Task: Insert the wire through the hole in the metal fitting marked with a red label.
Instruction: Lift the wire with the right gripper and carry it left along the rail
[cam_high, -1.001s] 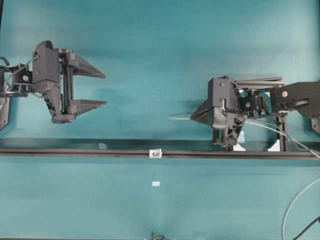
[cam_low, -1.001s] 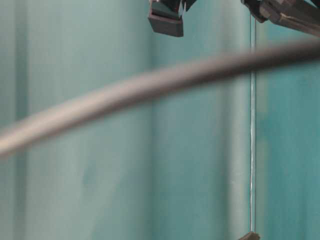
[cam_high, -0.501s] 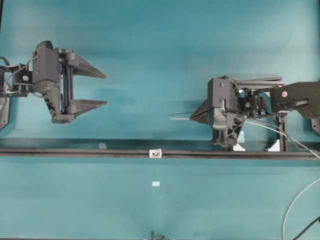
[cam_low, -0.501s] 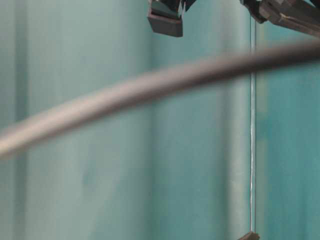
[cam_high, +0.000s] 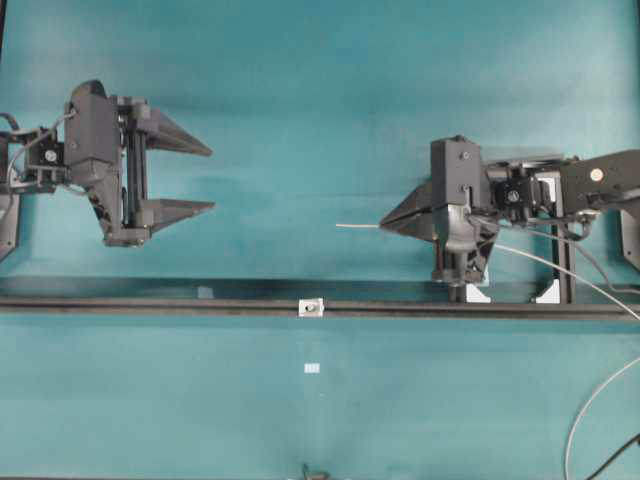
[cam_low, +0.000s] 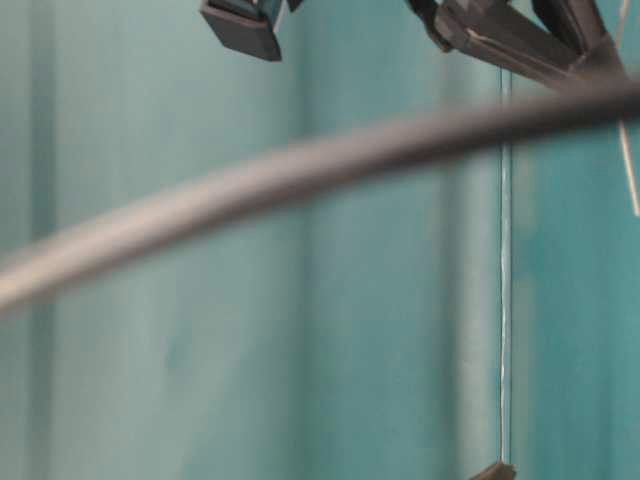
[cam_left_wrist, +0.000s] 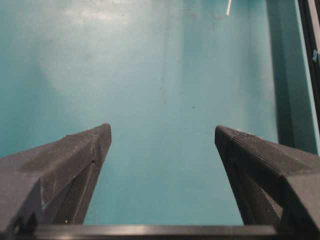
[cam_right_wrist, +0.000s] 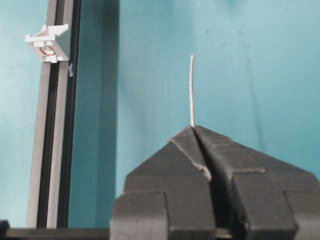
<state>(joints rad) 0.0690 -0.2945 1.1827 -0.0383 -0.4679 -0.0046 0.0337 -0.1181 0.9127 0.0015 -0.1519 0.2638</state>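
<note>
Teal desk filled nearly all of the overhead view, crossed low in the frame by a long dark rail running from the left edge to the right. The metal fitting sat on that rail just left of centre, its hole a dark speck in the middle; in the right wrist view the fitting stood at the upper left with a red ring on its face. A small white tag lay on the desk below the fitting, and a black frame rose from the rail at the right behind the arm. A blurred dark cable swept across the table-level view and hid much of it.

The right claw was pinched shut on the wire, whose straight free end stuck out to the left, above and right of the fitting and clear of the rail; the rest trailed off to the lower right. The left claw stood wide open and held nothing, at the upper left.

Compared with a second earlier, the right claw and wire tip sat slightly higher in the overhead frame, farther from the rail; the left claw had not shifted.
</note>
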